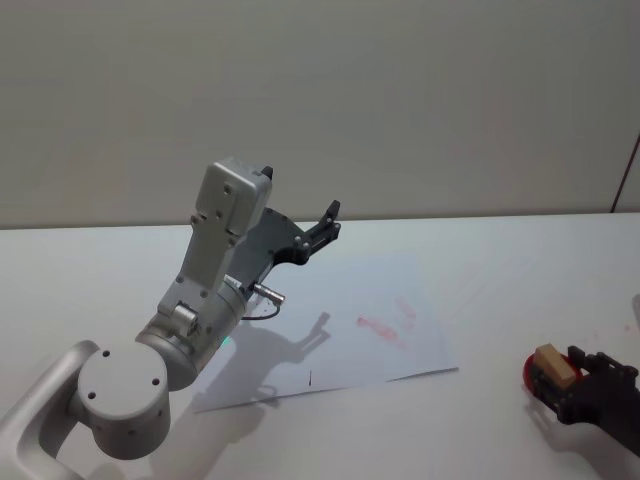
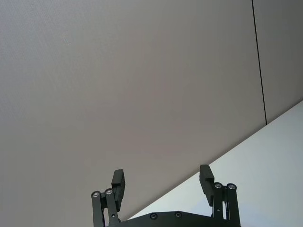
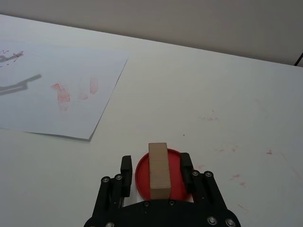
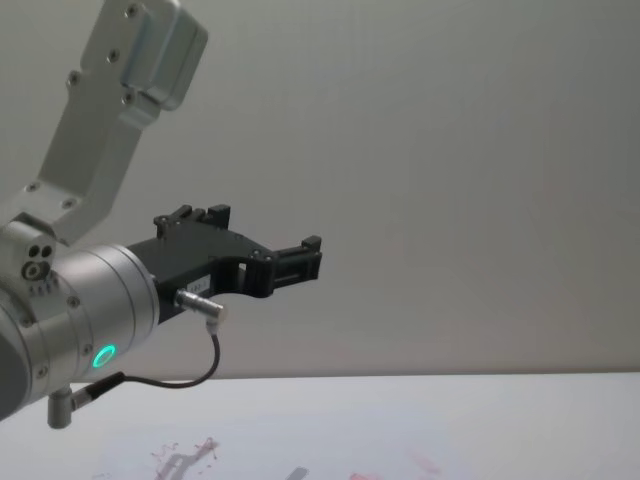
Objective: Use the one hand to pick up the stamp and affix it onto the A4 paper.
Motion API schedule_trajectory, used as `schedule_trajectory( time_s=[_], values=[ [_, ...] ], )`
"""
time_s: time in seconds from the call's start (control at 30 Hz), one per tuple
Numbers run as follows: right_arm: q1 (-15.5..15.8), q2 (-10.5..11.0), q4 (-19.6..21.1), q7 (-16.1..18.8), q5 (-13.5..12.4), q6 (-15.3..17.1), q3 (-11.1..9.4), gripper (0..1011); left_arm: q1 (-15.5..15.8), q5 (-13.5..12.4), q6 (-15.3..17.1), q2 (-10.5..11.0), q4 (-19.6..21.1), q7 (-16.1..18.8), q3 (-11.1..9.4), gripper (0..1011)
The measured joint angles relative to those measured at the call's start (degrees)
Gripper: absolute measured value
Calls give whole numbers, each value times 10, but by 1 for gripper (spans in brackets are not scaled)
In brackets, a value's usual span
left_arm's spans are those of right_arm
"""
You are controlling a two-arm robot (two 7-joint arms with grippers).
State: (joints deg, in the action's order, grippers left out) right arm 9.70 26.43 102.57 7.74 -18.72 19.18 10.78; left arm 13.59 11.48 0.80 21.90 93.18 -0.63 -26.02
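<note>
Low at the table's right side, your black right gripper (image 3: 155, 163) stands spread around the small wood-coloured block stamp (image 3: 158, 176), with a gap on either side, over a round red ink pad (image 3: 141, 176). You find the flat white A4 paper (image 3: 52, 56), red-marked, well apart to its left on the white table (image 3: 203, 94). Your left gripper (image 2: 162, 182) hangs raised and spread.

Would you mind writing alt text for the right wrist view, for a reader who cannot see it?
The open right gripper straddles the wood-coloured stamp, which lies flat on a round red pad on the white table. Farther off lies the A4 paper, bearing red ink marks.
</note>
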Motion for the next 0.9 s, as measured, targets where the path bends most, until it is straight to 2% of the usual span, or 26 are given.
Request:
schedule_trajectory(
  time_s=[0.43, 0.9],
  values=[
    [-5, -2, -3, 4, 6, 3, 2, 234, 0, 0, 0, 0, 0, 0, 0, 1001],
    [-9, -2, -2, 8, 12, -4, 0, 216, 0, 0, 0, 0, 0, 0, 0, 1001]
  ],
)
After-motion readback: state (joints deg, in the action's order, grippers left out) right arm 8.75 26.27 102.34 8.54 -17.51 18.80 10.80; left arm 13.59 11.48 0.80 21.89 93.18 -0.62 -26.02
